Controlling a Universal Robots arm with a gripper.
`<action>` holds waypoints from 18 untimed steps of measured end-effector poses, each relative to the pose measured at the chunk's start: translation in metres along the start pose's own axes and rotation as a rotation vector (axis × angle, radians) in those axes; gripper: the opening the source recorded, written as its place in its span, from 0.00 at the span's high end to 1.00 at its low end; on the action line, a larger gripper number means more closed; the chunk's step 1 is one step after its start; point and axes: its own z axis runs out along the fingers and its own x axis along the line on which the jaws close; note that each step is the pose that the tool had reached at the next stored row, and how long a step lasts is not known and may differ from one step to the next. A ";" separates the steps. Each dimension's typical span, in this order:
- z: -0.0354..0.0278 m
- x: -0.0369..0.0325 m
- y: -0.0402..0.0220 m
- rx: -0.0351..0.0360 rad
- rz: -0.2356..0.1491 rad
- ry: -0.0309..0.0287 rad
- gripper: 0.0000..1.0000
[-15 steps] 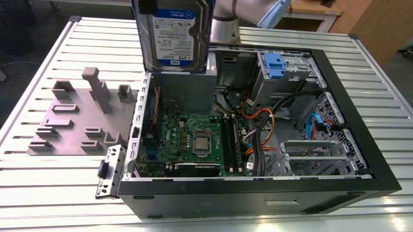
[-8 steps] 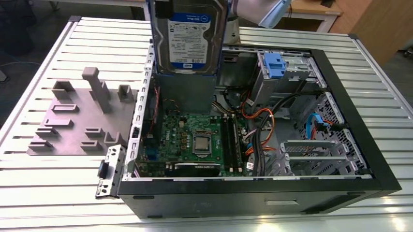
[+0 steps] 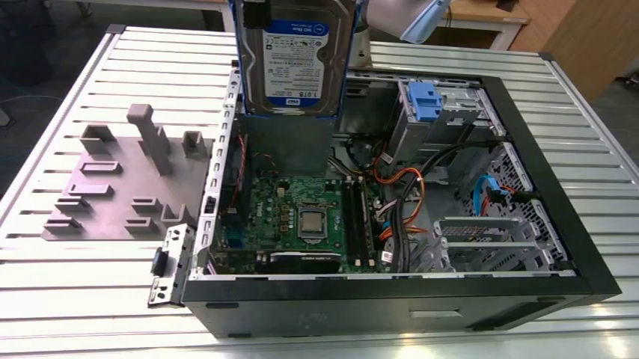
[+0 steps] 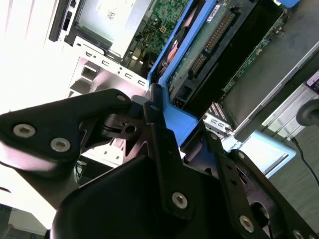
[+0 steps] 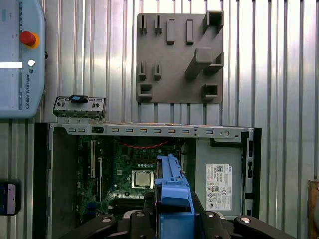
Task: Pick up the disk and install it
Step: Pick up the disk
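Note:
The disk [image 3: 292,63], silver with a white-and-blue label and blue side rails, hangs upright above the far side of the open computer case [image 3: 564,202]. It is clear of the case floor, over the motherboard [image 3: 299,217]. In the second wrist view my gripper [image 4: 179,122] is shut on the disk's [image 4: 204,55] blue rail, and the black fingers [image 4: 154,129] clamp it from both sides. In the first wrist view the blue rail of the disk [image 5: 172,191] stands between the fingers [image 5: 144,206], above the case interior.
A drive bay with a blue clip [image 3: 424,101] sits at the case's far right corner. Cables [image 3: 399,194] cross the middle. A grey fixture plate [image 3: 120,187] lies on the slatted table at the exterior view's left. A teach pendant [image 5: 20,55] rests on the table.

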 end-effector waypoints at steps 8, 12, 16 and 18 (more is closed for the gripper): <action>0.0000 -0.0001 -0.0016 -0.0001 0.000 0.0001 0.64; 0.0003 -0.0001 -0.0089 0.0000 0.000 0.0000 0.64; 0.0007 0.0005 -0.0161 0.0000 0.000 0.0000 0.64; 0.0011 0.0025 -0.0176 0.0000 0.000 0.0000 0.64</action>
